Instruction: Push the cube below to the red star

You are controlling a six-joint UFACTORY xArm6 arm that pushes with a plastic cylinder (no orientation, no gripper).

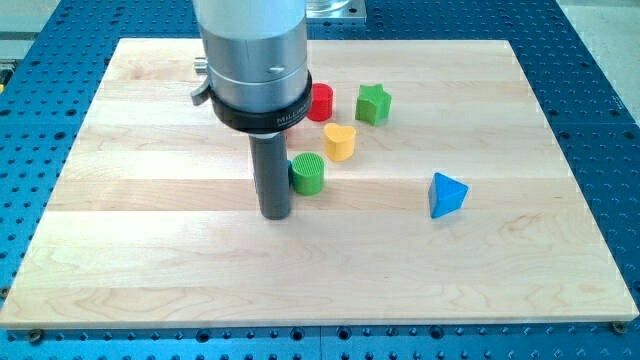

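No cube showed anywhere on the board (150, 250); if there was one, it sat hidden behind the arm's wide body, and I could not tell. The only red thing in sight was a red block (322, 102) near the view's top, half covered by the arm's collar, but its rounded outline could be made out; I judged it to be a cylinder, not the star. Just to its right stood a green star (373, 103), apart from it. Below the red block and a little right lay a yellow heart (340, 142), close to it but not clearly touching. Lower again sat a green cylinder (308, 173), ribbed on its side.

My tip (275, 215) rested on the wood just left of the green cylinder and slightly lower, the rod (272, 175) touching it or very nearly so. The rod carried no fingers, so there was nothing to stand apart or together, and nothing was clamped. A blue block (447, 194), pyramid-like, lay well apart toward the view's right. The board sat on a blue perforated table (610, 120).

As for progress, I judged the task barely begun: neither the cube nor the red star was in plain sight
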